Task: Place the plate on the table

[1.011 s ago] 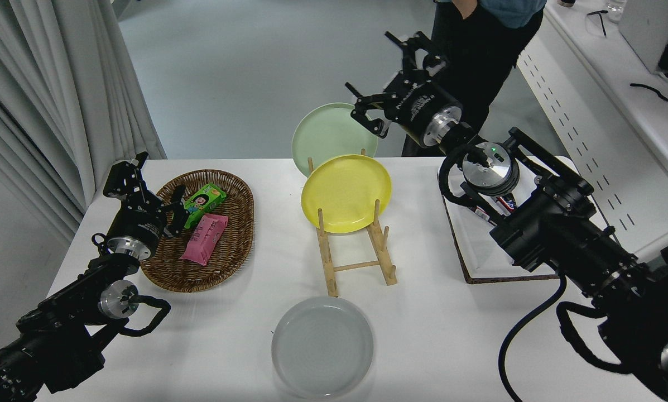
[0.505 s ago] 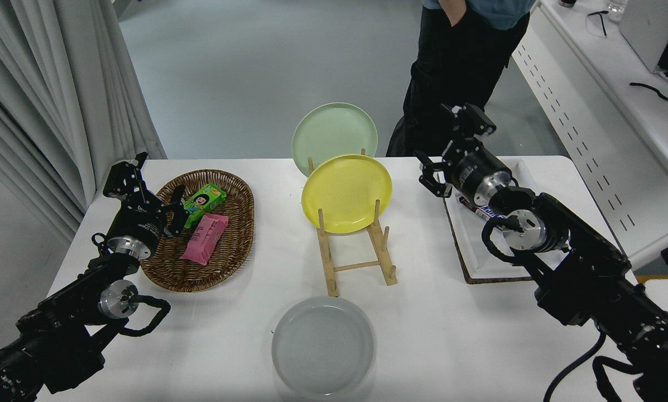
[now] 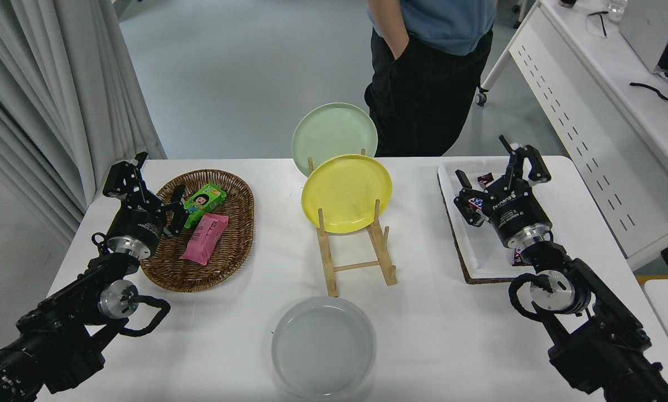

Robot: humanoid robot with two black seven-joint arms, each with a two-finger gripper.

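White table [image 3: 423, 335] with a lot on it: a wooden rack [image 3: 356, 245] in the middle holding a yellow plate [image 3: 346, 192] and a green plate [image 3: 334, 131] behind it, a wicker basket [image 3: 230, 251] of snacks on the left, a tray [image 3: 479, 251] on the right, and a person [image 3: 428, 72] standing at the far side.

The grey plate [image 3: 322, 347] lies flat on the table at the near edge, in front of the rack and clear of it. Nothing is touching it. So I'd say the placing looks done, and the only thing left is parking the arm cleanly: keep it high and out to the right, away from the rack pegs and the tray's candy.

The right gripper [image 3: 501, 176] hangs over the tray with its fingers spread and nothing between them, well apart from the plate, which sits down and to its left. The left gripper [image 3: 149, 192] is parked over the basket's left rim, fingers apart too, empty.
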